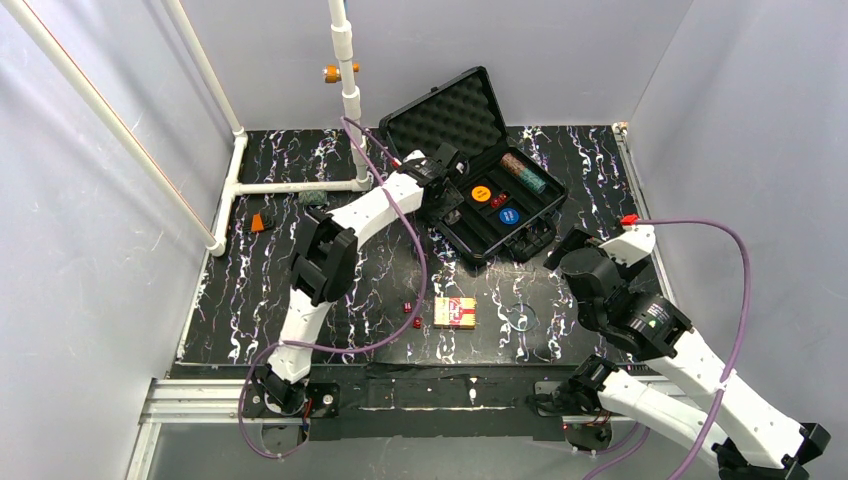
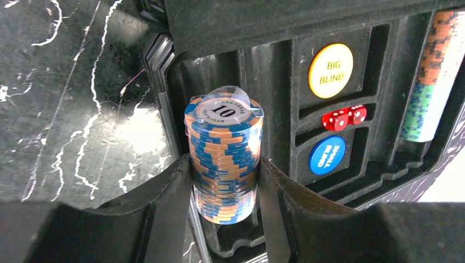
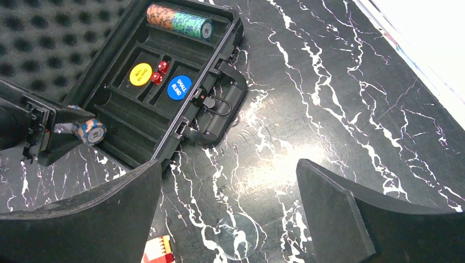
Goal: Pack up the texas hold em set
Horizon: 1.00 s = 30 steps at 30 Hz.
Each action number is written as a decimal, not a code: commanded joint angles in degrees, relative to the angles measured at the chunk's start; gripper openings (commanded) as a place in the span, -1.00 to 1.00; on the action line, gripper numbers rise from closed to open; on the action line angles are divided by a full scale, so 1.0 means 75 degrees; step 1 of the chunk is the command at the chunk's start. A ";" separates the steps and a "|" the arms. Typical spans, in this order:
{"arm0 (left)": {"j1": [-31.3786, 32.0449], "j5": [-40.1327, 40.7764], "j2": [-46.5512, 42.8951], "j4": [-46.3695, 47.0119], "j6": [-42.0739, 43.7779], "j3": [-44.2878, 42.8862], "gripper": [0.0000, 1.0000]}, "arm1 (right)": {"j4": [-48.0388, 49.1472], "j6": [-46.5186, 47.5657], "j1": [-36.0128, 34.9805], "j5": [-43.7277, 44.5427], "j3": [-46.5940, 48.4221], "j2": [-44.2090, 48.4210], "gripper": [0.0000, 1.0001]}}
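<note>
Left wrist view: left gripper [image 2: 225, 181] is pinching one upright blue-orange chip stack [image 2: 224, 148] at the 9 o'clock side of the open case [image 1: 448, 118]. Tray is holding one lying chip roll [image 2: 433, 76], one yellow disc [image 2: 330, 70], one blue disc [image 2: 327, 154] and two dice [image 2: 344, 117]. Two loose dice [image 1: 417, 322] and one card box [image 1: 455, 313] are lying at the case's 6 o'clock. Right gripper [image 3: 227, 181] is hanging spread wide, gripping nothing.

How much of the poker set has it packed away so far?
Roughly halfway. Already in the case: one chip stack, yellow disc, blue disc, two dice. In hand: the left hand holds a blue-orange stack at an empty slot. Left on the table: card box, two loose dice; lid open.
</note>
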<state>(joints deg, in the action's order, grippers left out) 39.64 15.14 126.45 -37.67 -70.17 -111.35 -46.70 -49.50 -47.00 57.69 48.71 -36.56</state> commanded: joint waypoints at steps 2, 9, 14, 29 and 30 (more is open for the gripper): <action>0.0102 0.0477 0.0086 0.0618 -0.0801 -0.0557 -1.00 | -0.0043 -0.0122 -0.0049 0.0071 0.0407 -0.0116 1.00; 0.0157 0.0707 0.0488 0.0698 -0.0919 -0.1052 -1.00 | 0.0114 -0.0083 -0.0049 -0.0076 0.0316 -0.0167 1.00; 0.0163 0.0661 0.0752 0.0786 -0.0945 -0.1372 -1.00 | 0.0174 -0.0081 -0.0049 -0.0217 0.0314 -0.0267 1.00; 0.0164 0.0746 0.0923 0.0958 -0.1224 -0.1374 -0.88 | 0.0261 0.0037 -0.0049 -0.0229 0.0168 -0.0188 1.00; 0.0158 0.0756 0.0918 0.0962 -0.1226 -0.1372 -0.84 | 0.0261 0.0037 -0.0049 -0.0239 0.0151 -0.0194 1.00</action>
<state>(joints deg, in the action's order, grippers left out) 40.64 17.47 133.86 -32.49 -78.02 -119.11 -46.54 -49.30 -47.00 55.22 49.21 -38.46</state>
